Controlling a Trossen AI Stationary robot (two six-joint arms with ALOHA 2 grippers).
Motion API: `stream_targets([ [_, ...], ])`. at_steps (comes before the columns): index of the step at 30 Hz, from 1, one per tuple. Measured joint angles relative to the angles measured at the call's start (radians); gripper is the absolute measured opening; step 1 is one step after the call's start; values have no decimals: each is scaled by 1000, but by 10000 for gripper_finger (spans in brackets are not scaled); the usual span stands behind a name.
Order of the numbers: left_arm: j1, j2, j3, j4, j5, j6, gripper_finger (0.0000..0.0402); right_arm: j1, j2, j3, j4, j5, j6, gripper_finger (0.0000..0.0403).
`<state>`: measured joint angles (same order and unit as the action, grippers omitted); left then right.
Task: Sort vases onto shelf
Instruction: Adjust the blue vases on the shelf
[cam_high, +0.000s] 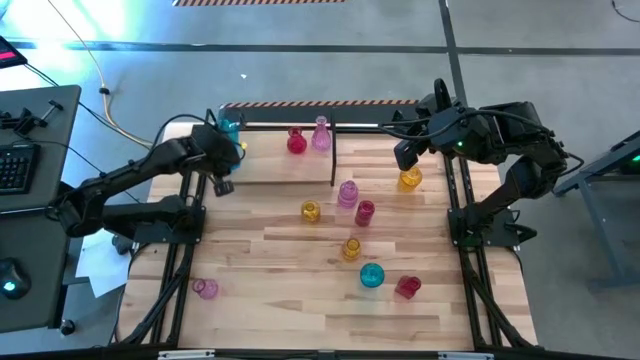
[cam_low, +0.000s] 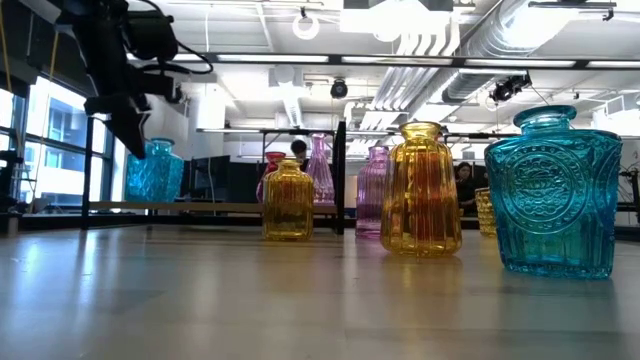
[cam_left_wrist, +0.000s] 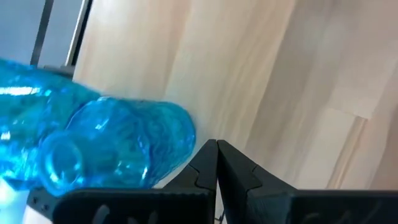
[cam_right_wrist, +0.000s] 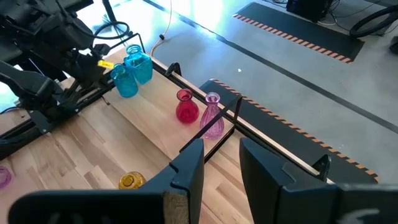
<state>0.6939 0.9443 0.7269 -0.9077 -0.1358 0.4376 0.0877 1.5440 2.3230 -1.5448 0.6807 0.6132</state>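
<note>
Two cyan vases (cam_right_wrist: 132, 74) stand on the left end of the shelf (cam_high: 280, 168), a black rod rack on a light plank. A red vase (cam_high: 296, 142) and a tall pink vase (cam_high: 321, 135) stand further right on it. My left gripper (cam_left_wrist: 216, 148) is shut and sits low beside the nearer cyan vase (cam_left_wrist: 118, 146). The low view shows this gripper (cam_low: 135, 140) in front of that vase (cam_low: 155, 170). My right gripper (cam_right_wrist: 221, 163) is open and empty. It hovers off the shelf's right end, above a yellow vase (cam_high: 410, 178) standing on the table. My left gripper has its shut fingers (cam_left_wrist: 202, 165) right next to the body of the nearer cyan vase (cam_left_wrist: 180, 134), which stands on the shelf plank. Whether the outer side of the finger touches the glass, I cannot tell.
Several more vases stand loose on the tabletop: yellow (cam_high: 310, 211), pink (cam_high: 347, 193), red (cam_high: 364, 212), yellow (cam_high: 351, 248), cyan (cam_high: 371, 275), red (cam_high: 407, 287), and pink (cam_high: 205, 289) near the near-left corner. An upright black rod (cam_high: 333, 150) stands at the shelf's right end.
</note>
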Motion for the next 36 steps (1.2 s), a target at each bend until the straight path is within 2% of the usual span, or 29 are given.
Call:
stream_targets([
  [12,-7,97,1,18,0,52,0,0,0,0,0,-5,15,87],
  [20,10,99,1,24,-34,64,0,0,0,0,0,-23,16,87],
  [36,87,99,1,53,-35,72,0,0,0,0,0,-23,15,87],
])
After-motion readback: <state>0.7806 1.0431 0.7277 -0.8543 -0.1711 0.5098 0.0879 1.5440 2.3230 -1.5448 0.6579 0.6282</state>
